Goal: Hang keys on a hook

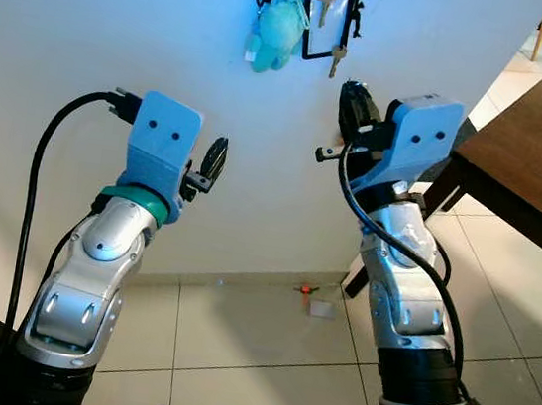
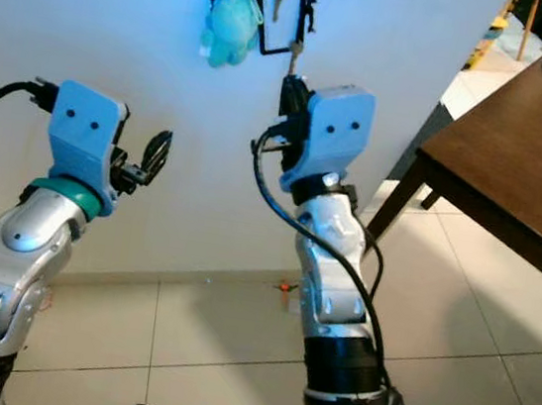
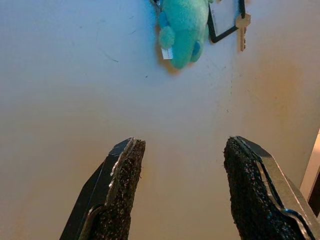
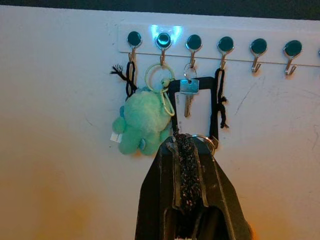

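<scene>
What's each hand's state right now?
Left hand: open, holding nothing.
Right hand: closed, at the key ring; a grip cannot be confirmed.

No legible text anywhere.

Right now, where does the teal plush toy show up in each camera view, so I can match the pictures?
Left eye view: teal plush toy at top centre, on the wall.
Right eye view: top, left of centre.
Left wrist view: on the wall, beyond the open left hand.
Right wrist view: hanging from the hook rail, just past the right hand.
Shared landmark: the black strap loop hanging beside it.
</scene>
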### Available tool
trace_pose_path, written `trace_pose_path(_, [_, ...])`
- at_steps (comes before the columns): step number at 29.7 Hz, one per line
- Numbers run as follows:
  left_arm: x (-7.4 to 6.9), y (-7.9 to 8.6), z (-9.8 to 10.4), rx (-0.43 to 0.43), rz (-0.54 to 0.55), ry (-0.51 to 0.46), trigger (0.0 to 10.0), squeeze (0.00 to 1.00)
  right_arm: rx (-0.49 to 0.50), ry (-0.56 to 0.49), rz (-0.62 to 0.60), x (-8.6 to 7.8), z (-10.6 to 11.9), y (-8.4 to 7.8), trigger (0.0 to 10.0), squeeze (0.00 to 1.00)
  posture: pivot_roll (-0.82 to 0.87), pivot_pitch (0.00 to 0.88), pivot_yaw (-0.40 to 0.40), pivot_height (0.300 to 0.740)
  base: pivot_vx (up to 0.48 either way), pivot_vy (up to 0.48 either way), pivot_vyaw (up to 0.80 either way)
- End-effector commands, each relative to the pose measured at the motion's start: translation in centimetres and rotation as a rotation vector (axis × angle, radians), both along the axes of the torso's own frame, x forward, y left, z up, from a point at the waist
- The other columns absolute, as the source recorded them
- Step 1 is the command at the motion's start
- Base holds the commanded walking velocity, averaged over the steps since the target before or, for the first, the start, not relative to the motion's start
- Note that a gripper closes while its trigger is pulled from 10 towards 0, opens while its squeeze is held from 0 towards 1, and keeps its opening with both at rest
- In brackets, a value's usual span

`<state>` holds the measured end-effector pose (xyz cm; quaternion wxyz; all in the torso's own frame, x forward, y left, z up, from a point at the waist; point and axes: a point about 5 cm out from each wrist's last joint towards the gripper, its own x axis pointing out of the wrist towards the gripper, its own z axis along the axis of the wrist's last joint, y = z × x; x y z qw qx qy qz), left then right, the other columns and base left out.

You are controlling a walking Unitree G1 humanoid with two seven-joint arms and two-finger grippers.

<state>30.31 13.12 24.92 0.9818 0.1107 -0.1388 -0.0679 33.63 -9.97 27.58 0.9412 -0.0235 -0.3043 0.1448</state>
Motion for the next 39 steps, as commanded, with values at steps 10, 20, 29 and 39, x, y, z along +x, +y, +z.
trace_pose_path(10, [0.07,0.13,-0.09,0.012,0.010,0.006,10.0,0.00,0.005,-0.003,0.003,-0.14,-0.01,0.06,10.0,0.00,-0.01,0.100,0.092,0.740,0.000,-0.385,0.00])
trace_pose_path(20, [0.09,0.16,-0.10,0.012,0.011,0.007,10.0,0.00,0.005,-0.003,0.004,-0.11,0.00,0.08,10.0,0.00,-0.01,0.100,0.092,0.740,0.000,-0.337,0.00])
trace_pose_path(29, [0.12,0.16,-0.13,0.012,0.010,0.009,10.0,0.00,0.006,-0.003,0.005,-0.09,-0.01,0.10,10.0,0.00,-0.01,0.096,0.092,0.740,0.000,-0.321,0.00])
trace_pose_path(39, [0.34,0.26,-0.71,-0.024,0.023,0.061,10.0,0.00,0.014,0.007,0.027,-0.12,-0.07,0.42,10.0,0.00,-0.01,0.086,0.091,0.740,0.000,0.000,0.00])
